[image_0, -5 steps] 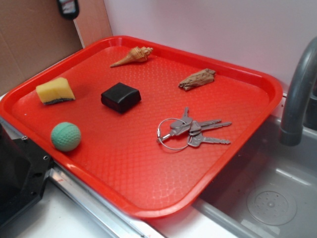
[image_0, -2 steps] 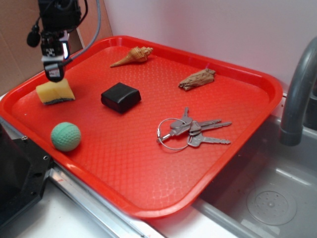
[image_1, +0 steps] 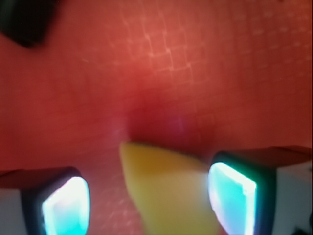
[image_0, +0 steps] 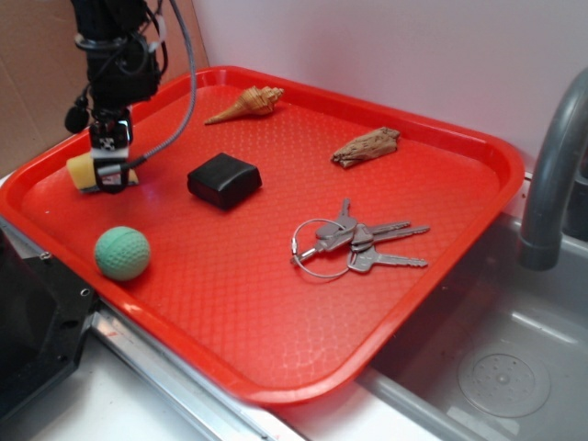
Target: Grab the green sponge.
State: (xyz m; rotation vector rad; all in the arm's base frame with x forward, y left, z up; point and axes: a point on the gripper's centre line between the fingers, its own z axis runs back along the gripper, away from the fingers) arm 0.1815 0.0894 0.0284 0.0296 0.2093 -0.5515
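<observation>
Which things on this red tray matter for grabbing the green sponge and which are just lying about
In the job:
- yellow wedge-shaped foam sponge
- robot's black pincer, open, straddling the sponge

Lying about:
- round light-green dimpled ball
- black rounded block
- tan spiral seashell
- brown rough wood piece
- silver keys on a ring

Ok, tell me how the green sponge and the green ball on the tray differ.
The green sponge is a yellow wedge with flat faces; the green ball is round, dimpled and light green all over. The sponge sits between the fingers of the end effector, partly hidden by it; the ball lies free and fully in view, nearer the tray's front edge. Both rest on the red tray and look similar in size.
</observation>
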